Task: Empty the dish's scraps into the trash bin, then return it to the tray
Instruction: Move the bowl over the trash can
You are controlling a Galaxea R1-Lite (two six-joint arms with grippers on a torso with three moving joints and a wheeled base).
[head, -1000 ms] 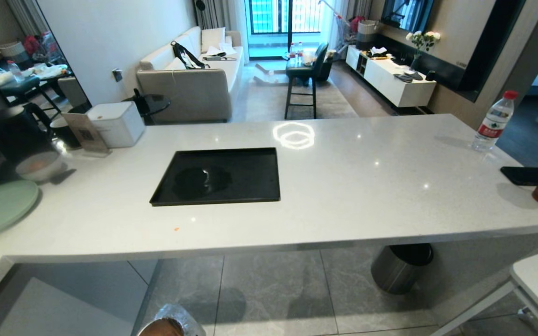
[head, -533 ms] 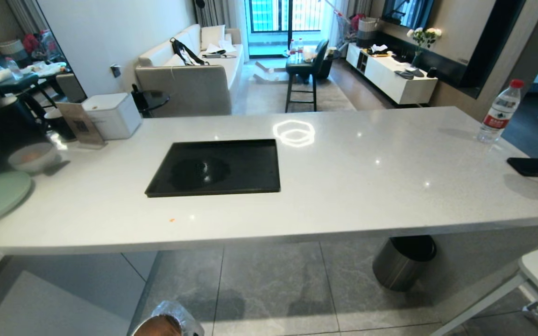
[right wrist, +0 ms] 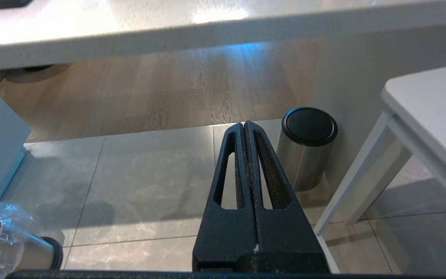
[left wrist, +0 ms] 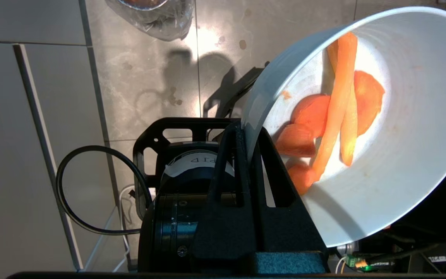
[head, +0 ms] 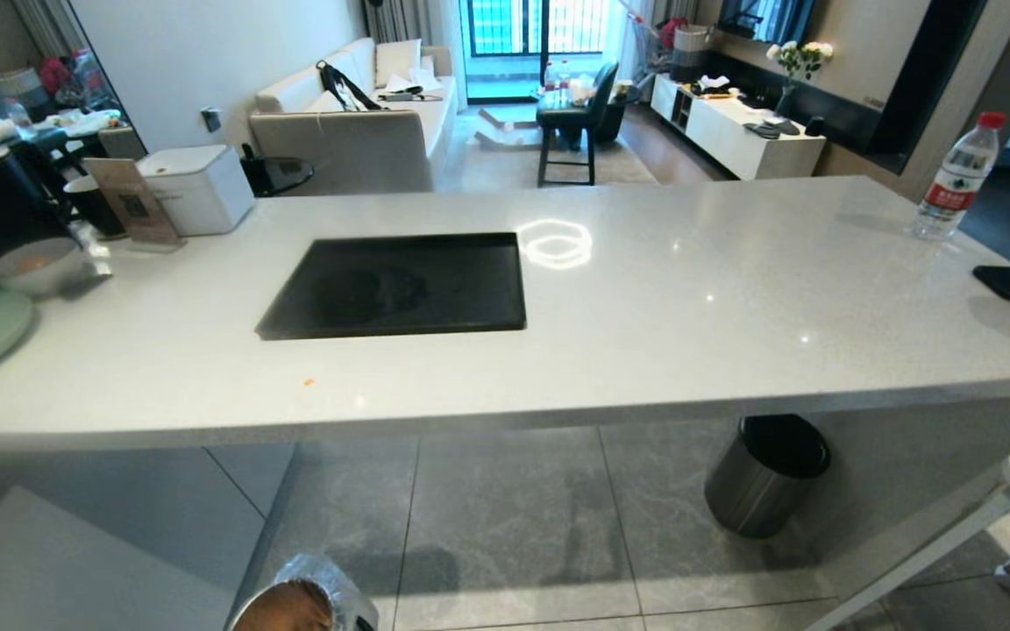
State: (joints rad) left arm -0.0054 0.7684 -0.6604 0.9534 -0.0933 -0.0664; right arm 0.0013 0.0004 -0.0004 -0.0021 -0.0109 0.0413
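A: Head view?
B: Tray [head: 400, 285] bare on the counter [head: 689, 307]; trash bin [head: 299, 603] on the floor before that counter.
A: Left wrist?
B: Left gripper [left wrist: 249, 133] pinches the dish [left wrist: 401, 162] rim; scraps [left wrist: 333, 120] inside.
A: Right wrist?
B: Right gripper [right wrist: 245, 130] pressed together, below the counter edge.

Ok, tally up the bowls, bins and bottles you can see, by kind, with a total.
Bowls: 2 (dish with scraps, in the left wrist view; greyish-white bowl on the counter)
Bins: 2 (trash bin with liner; dark-grey bin)
Bottles: 1 (water bottle)
Total: 5
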